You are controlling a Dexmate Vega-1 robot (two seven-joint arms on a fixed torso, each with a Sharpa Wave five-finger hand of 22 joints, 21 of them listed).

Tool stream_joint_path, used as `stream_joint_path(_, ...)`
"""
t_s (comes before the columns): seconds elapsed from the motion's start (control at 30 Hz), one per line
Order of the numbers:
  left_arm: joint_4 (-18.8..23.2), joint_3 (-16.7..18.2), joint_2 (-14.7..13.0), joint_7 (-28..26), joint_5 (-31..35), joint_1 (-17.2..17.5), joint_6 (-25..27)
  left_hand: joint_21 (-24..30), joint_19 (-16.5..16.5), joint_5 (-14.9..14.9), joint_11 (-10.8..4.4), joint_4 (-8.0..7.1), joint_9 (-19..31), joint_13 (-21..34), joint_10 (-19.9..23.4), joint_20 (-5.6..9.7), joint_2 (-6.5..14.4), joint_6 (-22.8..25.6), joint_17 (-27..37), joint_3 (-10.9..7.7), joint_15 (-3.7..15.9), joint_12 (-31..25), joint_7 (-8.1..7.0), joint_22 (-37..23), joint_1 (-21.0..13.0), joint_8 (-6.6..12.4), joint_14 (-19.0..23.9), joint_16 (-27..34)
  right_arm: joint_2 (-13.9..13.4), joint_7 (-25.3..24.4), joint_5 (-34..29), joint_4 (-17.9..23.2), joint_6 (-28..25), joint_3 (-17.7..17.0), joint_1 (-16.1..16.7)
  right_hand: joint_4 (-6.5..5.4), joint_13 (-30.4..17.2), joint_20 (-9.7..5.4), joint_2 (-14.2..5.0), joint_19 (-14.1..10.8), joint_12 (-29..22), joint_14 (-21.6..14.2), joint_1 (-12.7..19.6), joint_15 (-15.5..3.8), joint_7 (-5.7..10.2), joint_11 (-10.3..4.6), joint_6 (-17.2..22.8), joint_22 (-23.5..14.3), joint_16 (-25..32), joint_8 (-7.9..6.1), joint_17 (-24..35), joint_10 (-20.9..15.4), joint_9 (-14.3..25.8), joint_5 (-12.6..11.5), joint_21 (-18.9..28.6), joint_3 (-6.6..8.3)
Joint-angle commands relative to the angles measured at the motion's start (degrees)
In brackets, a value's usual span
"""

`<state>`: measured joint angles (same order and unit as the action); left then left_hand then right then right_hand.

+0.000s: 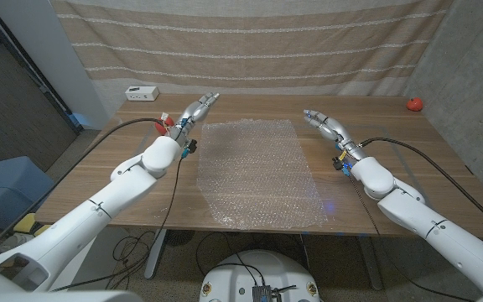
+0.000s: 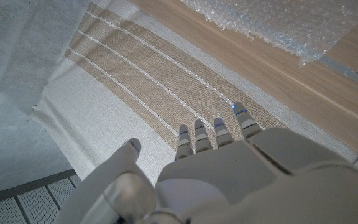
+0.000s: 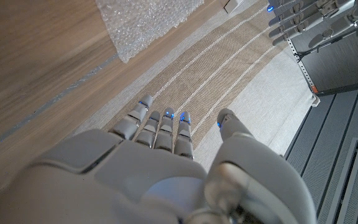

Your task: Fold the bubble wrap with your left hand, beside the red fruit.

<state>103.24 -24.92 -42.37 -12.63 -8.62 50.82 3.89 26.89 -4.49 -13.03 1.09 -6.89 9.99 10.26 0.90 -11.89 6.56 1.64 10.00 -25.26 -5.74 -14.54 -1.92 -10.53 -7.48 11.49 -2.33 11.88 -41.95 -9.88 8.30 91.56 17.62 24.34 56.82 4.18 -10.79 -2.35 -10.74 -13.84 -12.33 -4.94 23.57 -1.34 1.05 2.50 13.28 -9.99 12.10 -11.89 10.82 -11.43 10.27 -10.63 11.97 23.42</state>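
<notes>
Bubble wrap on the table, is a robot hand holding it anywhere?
No. The bubble wrap lies spread on the table with nothing gripping it. The left hand and right hand hover at its sides, fingers apart, both empty.

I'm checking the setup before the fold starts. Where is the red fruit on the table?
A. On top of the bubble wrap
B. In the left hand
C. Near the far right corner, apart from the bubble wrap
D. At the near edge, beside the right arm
C: in the head view the red fruit sits near the table's far right corner, well clear of the bubble wrap, which lies spread flat at the middle.
</notes>
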Motion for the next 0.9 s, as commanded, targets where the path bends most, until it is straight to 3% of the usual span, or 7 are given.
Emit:
stream_joint_path(0.03,0.6,-0.5,-1.9,2.9,-0.5,-1.6,3.1,-0.2,0.4,0.1,0.44,0.06,0.2,0.3,0.8,-0.22,0.3,0.5,0.2,-0.60,-0.08,-0.3,0.03,-0.3,-0.5,0.43,0.5,-0.2,-3.1,-5.6,-7.5,7.8,-3.3,-1.3,5.2,-0.09,-0.3,0.23,-0.44,-0.9,-0.5,-1.4,0.8,-0.39,-0.04,0.26,1.5,-0.2,0.7,-0.41,0.3,-1.6,0.3,-0.3,0.4,0.99)
stream_joint_path(0.17,0.8,-0.8,-2.5,3.6,-0.3,-2.2,4.0,-0.2,0.6,0.1,0.42,0.11,0.2,0.3,1.1,-0.20,0.4,0.7,0.2,-0.74,-0.14,-0.3,0.10,-0.3,-0.6,0.40,0.8,-0.1,-3.5,-6.3,-8.9,9.4,-4.0,-1.5,6.6,-0.17,-0.3,0.06,-0.59,-1.4,-0.6,-1.9,1.2,-0.58,0.12,0.17,2.2,-0.2,0.9,-0.46,0.4,-2.3,0.3,-0.4,0.5,1.41)
stream_joint_path(0.27,0.9,-0.9,-2.9,4.0,-0.2,-2.4,4.4,-0.2,0.7,0.2,0.51,0.16,0.2,0.4,1.3,-0.20,0.5,0.7,0.2,-0.85,-0.14,-0.3,0.13,-0.3,-0.7,0.34,0.9,-0.2,-4.2,-7.1,-11.1,11.4,-5.8,-1.5,7.5,-1.02,-0.4,-0.68,-1.61,-1.4,-0.5,-2.1,2.1,-1.26,0.81,-0.63,2.9,-0.3,0.9,-0.37,0.7,-2.7,0.4,-0.7,0.5,3.13)
stream_joint_path(0.37,1.1,-0.9,-3.4,4.1,-0.1,-2.5,4.9,-0.2,0.9,0.2,0.42,0.21,0.2,0.4,1.4,-0.18,0.6,0.9,0.2,-0.96,-0.07,-0.3,0.15,-0.3,-0.8,0.34,1.1,-0.2,-4.8,-7.5,-12.7,12.8,-6.6,-1.5,8.5,-1.46,-0.4,-0.96,-1.68,-1.6,-0.5,-2.3,2.6,-1.57,1.16,-1.07,3.2,-0.3,1.0,-0.35,0.8,-2.9,0.4,-0.8,0.6,3.95)
stream_joint_path(0.63,1.3,-1.1,-4.9,4.7,0.9,-3.3,6.7,-0.3,1.5,0.3,0.34,0.79,0.2,0.4,2.4,-0.13,1.1,1.7,0.1,-1.63,0.11,-0.3,0.26,-0.2,-1.8,0.36,1.8,-0.2,-6.5,-9.5,-18.1,16.7,-8.1,-1.5,11.6,-1.94,-0.4,-1.09,-1.50,-2.0,-0.5,-2.7,3.2,-1.88,1.28,-1.16,3.8,-0.3,1.2,-0.34,0.9,-3.3,0.4,-1.0,0.7,4.88)
stream_joint_path(0.9,1.1,-1.5,-6.2,6.3,1.4,-4.1,7.8,-0.4,2.4,0.6,0.37,2.27,0.2,0.4,3.5,-0.16,1.9,2.9,-0.1,-3.09,0.38,-0.1,0.68,-0.2,-4.0,0.34,3.3,-0.2,-7.6,-9.9,-22.1,20.0,-11.0,-1.5,13.8,-1.99,-0.4,-1.19,-1.05,-2.7,-0.6,-3.6,4.1,-2.02,1.37,-1.44,4.7,-0.3,1.5,-0.36,0.9,-4.3,0.4,-1.0,0.9,5.78)
